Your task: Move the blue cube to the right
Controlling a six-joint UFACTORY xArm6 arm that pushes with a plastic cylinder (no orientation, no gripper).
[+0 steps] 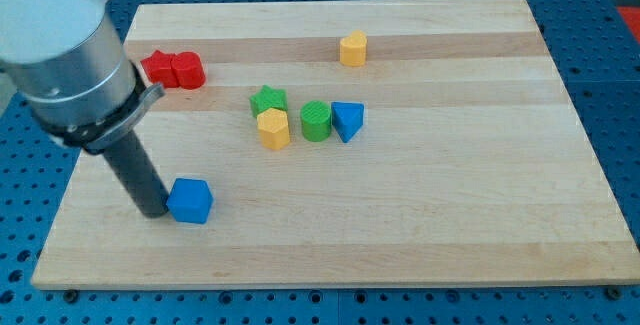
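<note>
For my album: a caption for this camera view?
My tip touches the blue cube's left side on the wooden board.

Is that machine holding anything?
Nothing is held. My tip only sits against the blue cube, on its side toward the view's left.

The arm shows as a broad, pale, rounded shell at the view's top left. Below it sits a wide grey metal cylinder with a brushed sheen, ringed at its base by a darker band that carries a small light tab jutting to the side. From that band a straight, dark, matte rod runs down to my tip [153, 213].
</note>
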